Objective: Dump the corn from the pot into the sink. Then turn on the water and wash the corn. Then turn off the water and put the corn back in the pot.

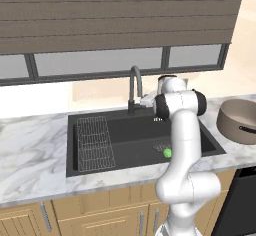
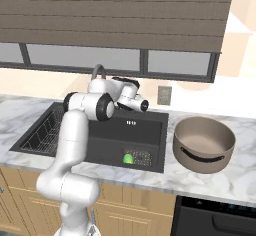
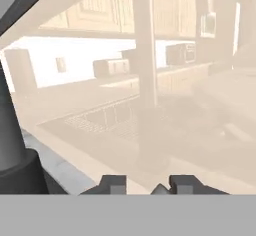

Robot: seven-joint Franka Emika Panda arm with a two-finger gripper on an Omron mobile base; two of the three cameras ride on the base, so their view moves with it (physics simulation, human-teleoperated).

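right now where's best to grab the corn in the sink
Probably from straight above, jaws across the short width of the corn. It lies flat on the drain grate in the sink, small and oblong, with open floor around it.

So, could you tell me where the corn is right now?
The corn lies on the floor of the sink, on the square drain grate near the front right corner, on the side nearest the pot.
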